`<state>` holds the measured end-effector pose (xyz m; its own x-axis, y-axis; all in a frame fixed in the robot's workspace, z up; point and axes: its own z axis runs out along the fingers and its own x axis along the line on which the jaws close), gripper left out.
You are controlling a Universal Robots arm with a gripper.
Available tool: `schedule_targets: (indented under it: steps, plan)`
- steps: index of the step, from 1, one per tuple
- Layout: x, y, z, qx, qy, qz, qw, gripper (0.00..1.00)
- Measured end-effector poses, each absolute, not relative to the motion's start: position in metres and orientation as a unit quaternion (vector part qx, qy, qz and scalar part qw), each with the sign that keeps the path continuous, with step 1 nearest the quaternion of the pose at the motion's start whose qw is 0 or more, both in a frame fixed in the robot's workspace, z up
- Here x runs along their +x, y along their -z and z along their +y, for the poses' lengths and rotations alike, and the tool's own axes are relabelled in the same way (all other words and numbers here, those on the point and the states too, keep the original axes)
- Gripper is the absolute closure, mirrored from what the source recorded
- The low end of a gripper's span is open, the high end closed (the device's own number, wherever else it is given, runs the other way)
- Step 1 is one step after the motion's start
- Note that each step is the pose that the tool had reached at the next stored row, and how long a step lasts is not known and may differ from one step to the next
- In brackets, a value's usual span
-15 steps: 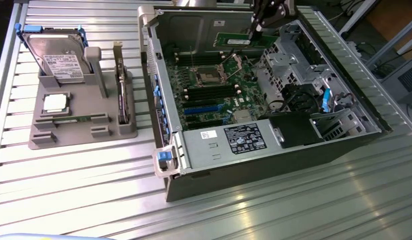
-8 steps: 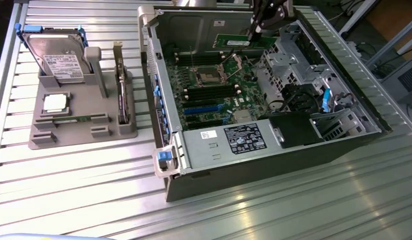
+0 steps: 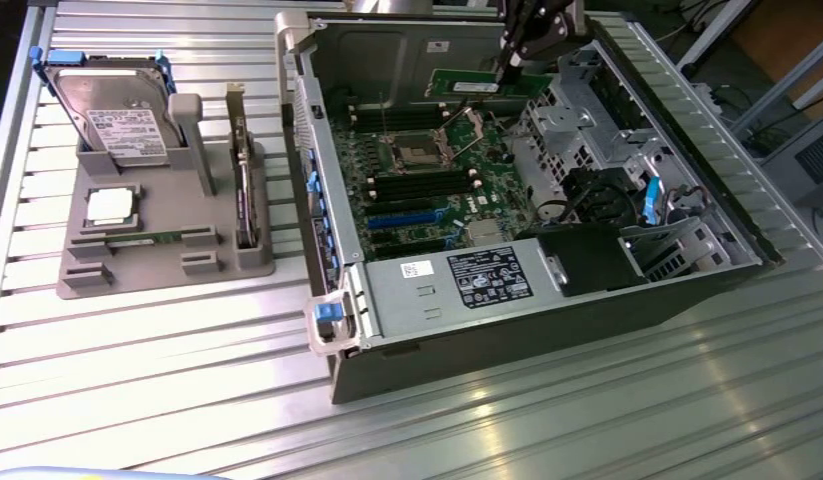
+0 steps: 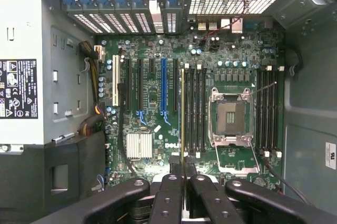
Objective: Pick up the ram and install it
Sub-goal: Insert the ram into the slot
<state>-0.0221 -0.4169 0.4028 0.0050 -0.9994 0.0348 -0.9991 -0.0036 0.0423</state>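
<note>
The ram (image 3: 481, 86), a thin green board with a white label, hangs over the far side of the open computer case (image 3: 518, 330), above the motherboard (image 3: 438, 180). My gripper (image 3: 514, 68) is shut on its upper edge. In the wrist view the ram (image 4: 182, 118) shows edge-on as a thin line between my fingers (image 4: 169, 187), with the gripper (image 4: 182, 175) shut on it. It hangs in line with the black memory slots (image 4: 195, 109) beside the empty processor socket (image 4: 230, 117).
A grey holder (image 3: 158, 250) on the exterior view's left carries a hard drive (image 3: 111, 112), a silver processor chip (image 3: 111, 205) and an upright card (image 3: 240, 190). Inside the case are the power supply (image 3: 471, 280), a drive cage (image 3: 578, 105) and a second bank of slots (image 4: 268, 109).
</note>
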Motion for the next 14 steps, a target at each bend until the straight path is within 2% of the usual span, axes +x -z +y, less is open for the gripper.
schedule_targets:
  steps: [14]
  plan:
    - [-0.0222,-0.4005,-0.4169,0.708,0.001,-0.705,0.029,0.88]
